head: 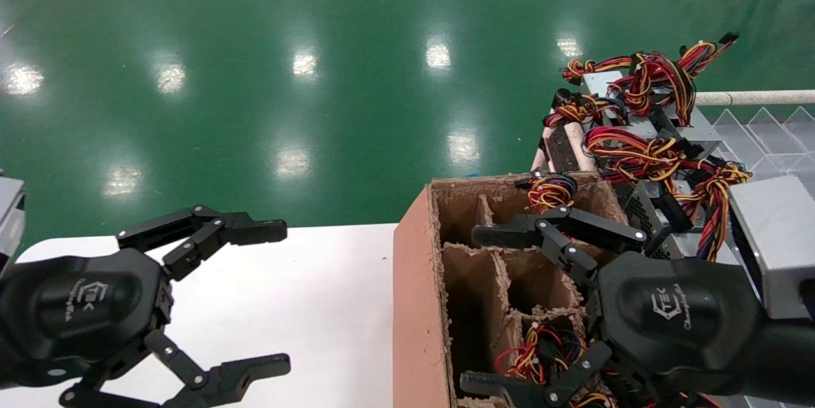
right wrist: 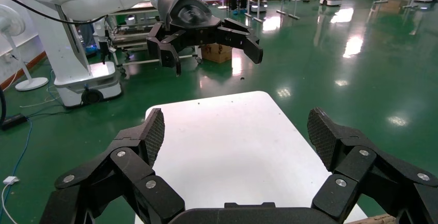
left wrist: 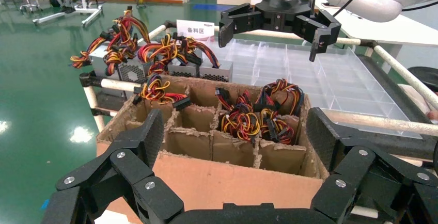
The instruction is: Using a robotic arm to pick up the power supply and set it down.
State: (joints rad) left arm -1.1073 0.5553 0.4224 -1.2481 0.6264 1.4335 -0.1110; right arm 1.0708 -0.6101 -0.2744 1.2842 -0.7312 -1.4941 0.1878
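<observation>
Several power supplies, silver-grey boxes (head: pixel 600 83) with perforated sides (left wrist: pixel 133 72) and red, yellow and black wire bundles (head: pixel 643 156), lie on a rack behind a cardboard divider box (head: pixel 414 306). More wire bundles (left wrist: pixel 243 122) stick up from the box's compartments, their metal bodies hidden. My right gripper (head: pixel 469 309) hovers open over the box with nothing between its fingers; a silver wrist block sits behind it. It also shows in the left wrist view as the far right gripper (left wrist: pixel 279 25). My left gripper (head: pixel 284 296) hangs open and empty over the white table (head: pixel 318 293).
The cardboard box (left wrist: pixel 232 182) stands at the table's right edge with torn dividers. A clear plastic compartment tray (left wrist: pixel 330 79) and pale rails lie beyond it. Glossy green floor surrounds the table (right wrist: pixel 232 146). A white robot base (right wrist: pixel 88 74) stands off to the left.
</observation>
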